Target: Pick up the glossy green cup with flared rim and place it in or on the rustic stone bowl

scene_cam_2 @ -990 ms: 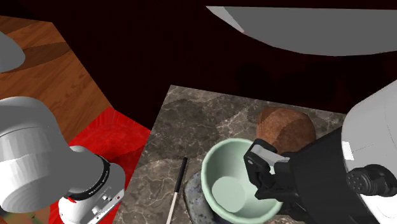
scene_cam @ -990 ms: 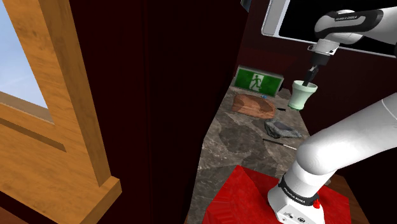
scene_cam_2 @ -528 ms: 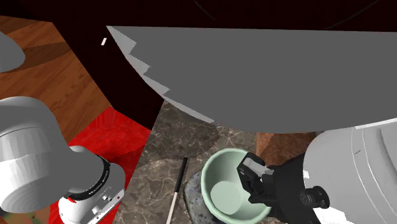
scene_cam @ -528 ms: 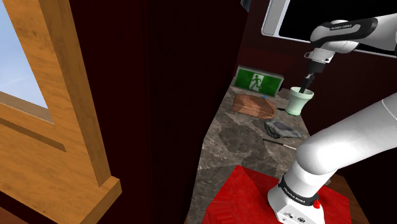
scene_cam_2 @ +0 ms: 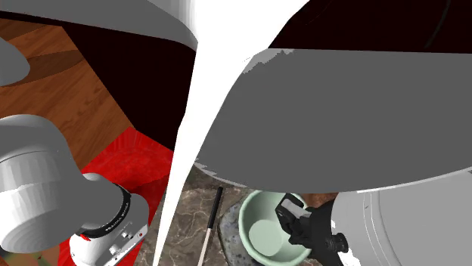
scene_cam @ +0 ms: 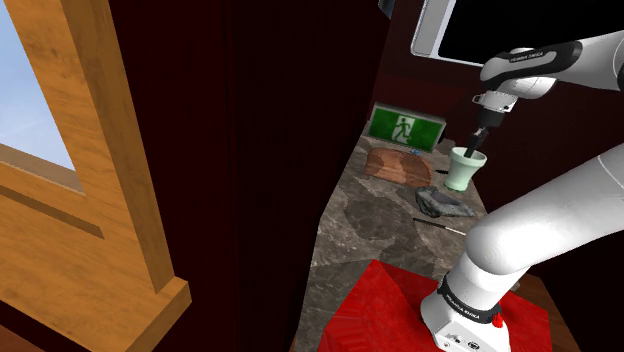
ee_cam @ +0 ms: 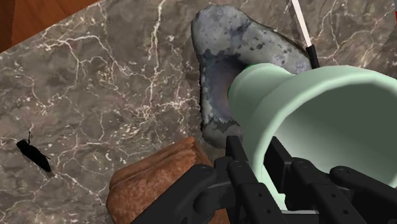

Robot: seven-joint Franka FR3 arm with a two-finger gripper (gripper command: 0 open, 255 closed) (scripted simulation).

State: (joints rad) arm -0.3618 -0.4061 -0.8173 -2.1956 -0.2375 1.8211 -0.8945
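My gripper (scene_cam: 473, 140) is shut on the rim of a pale glossy green cup (scene_cam: 463, 168) with a flared mouth, one finger inside and one outside. The cup hangs upright in the air, just past the rough grey stone bowl (scene_cam: 443, 205) on the marble counter. In the wrist view the gripper (ee_cam: 262, 168) clasps the cup (ee_cam: 318, 114), whose foot overlaps the stone bowl (ee_cam: 232, 44) below. From the second exterior view the cup (scene_cam_2: 261, 230) sits over the bowl (scene_cam_2: 227, 233), with the gripper (scene_cam_2: 299, 223) at its rim.
A brown rounded lump (scene_cam: 398, 165) lies beside the bowl, with a green exit sign (scene_cam: 405, 128) behind it. A thin black-and-white stick (scene_cam: 440, 224) lies near the bowl. Dark red walls close in the counter (scene_cam: 370, 230). The red stand (scene_cam: 400, 310) is in front.
The gripper has carried the cup down and toward the shoulder view's left, closer to the stone bowl. The arm's grey link now covers more of the second exterior view.
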